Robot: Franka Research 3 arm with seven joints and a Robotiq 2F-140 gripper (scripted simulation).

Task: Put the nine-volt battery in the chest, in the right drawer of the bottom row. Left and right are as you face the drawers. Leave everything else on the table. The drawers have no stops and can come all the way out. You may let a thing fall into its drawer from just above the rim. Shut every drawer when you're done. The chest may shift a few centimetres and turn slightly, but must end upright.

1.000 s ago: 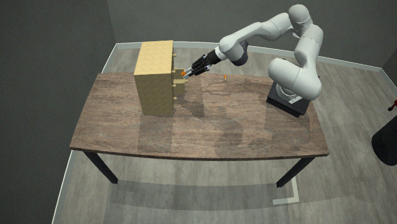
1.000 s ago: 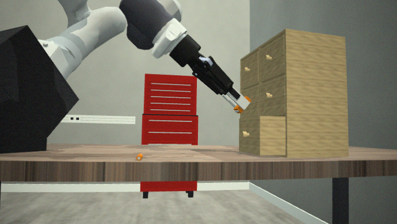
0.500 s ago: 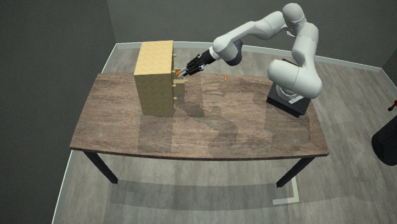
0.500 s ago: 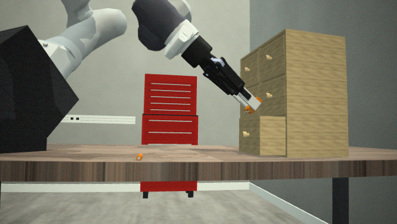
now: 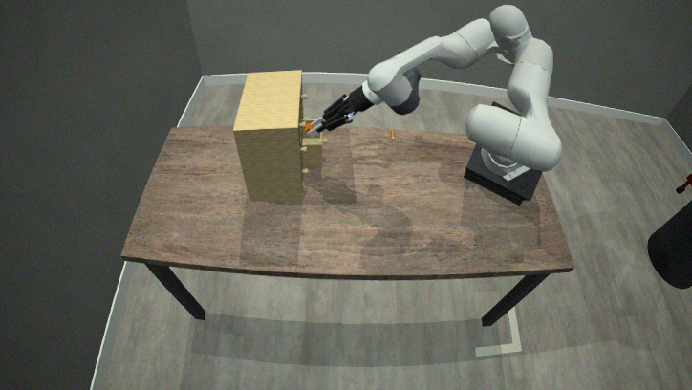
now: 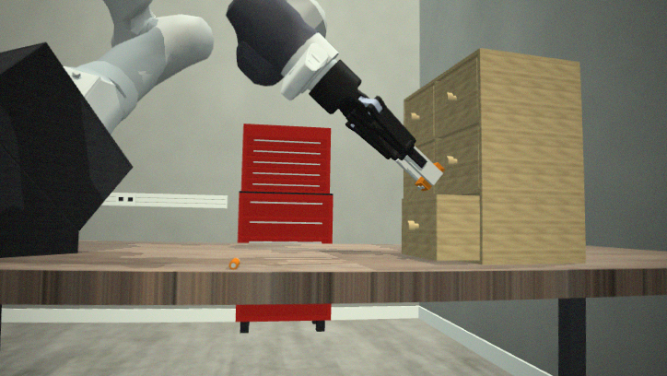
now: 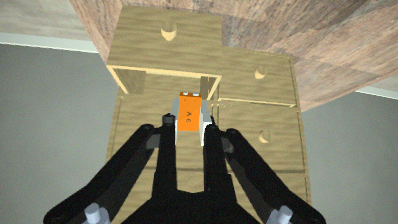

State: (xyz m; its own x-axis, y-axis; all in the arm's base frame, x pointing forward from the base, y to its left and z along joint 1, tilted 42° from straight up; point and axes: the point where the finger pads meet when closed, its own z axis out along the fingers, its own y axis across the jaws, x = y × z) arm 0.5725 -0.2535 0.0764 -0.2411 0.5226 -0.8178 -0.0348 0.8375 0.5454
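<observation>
Exterior view: your gripper (image 5: pixel 314 126) (image 6: pixel 422 172) (image 7: pixel 189 108) was closed on the nine-volt battery (image 5: pixel 309 127) (image 6: pixel 423 183) (image 7: pixel 189 112), tilted down toward the chest (image 5: pixel 270 101) (image 6: pixel 532 154) (image 7: pixel 260 155). You had the right drawer of the bottom row (image 5: pixel 313 154) (image 6: pixel 457 227) (image 7: pixel 165 47) pulled out, and the battery was above its rim, not inside it. In the wrist view, the terminals pointed toward the drawer's front wall, with the opening showing beyond them and to both sides. The tighter side was toward the chest, where the fingertips were near the drawer fronts above. The open drawer stood forward of its bottom-row neighbour (image 7: pixel 255 75), which was shut; the upper drawers you could see were shut too. Its knob (image 5: pixel 324 140) (image 6: pixel 413 225) (image 7: pixel 169 31) faced your robot's base. The chest was upright on the table (image 5: pixel 387 218) (image 6: pixel 326 285) (image 7: pixel 325 50). You had a small orange cylinder (image 5: pixel 393 134) (image 6: pixel 234 263) lying well apart from the chest, near the table edge.
</observation>
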